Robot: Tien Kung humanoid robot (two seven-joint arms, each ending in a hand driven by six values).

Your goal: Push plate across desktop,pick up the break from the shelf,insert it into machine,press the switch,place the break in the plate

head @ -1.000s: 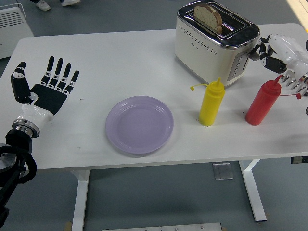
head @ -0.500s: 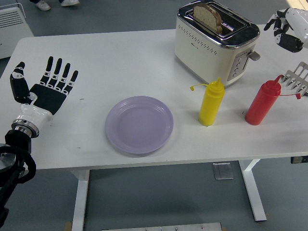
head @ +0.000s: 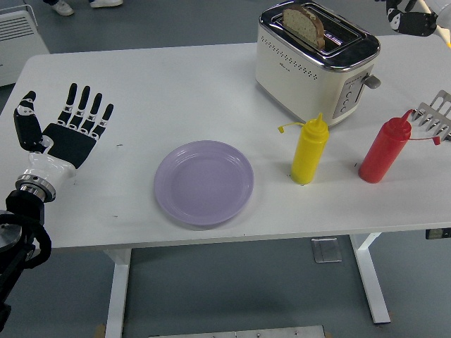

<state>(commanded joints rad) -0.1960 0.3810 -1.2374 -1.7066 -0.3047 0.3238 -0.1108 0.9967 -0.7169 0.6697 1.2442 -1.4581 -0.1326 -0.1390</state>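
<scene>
A slice of brown bread (head: 304,22) stands upright in a slot of the cream and chrome toaster (head: 310,67) at the back right, and its top sticks out. The toaster's lever (head: 371,81) juts from the right end. A lilac plate (head: 204,182) lies near the table's front middle with nothing on it. My left hand (head: 74,127) is held above the table at the far left, palm up, fingers spread, holding nothing. Only a part of my right hand (head: 407,15) shows at the top right corner, up and to the right of the toaster, touching nothing.
A yellow squeeze bottle (head: 310,149) and a red squeeze bottle (head: 384,149) stand in front of the toaster. A metal rack (head: 433,120) pokes in at the right edge beside the red bottle. A white appliance (head: 17,32) stands on the floor at the back left.
My right hand has risen from beside the toaster's lever, up and away to the top right corner. The bread, plate, bottles and left hand have stayed put.
</scene>
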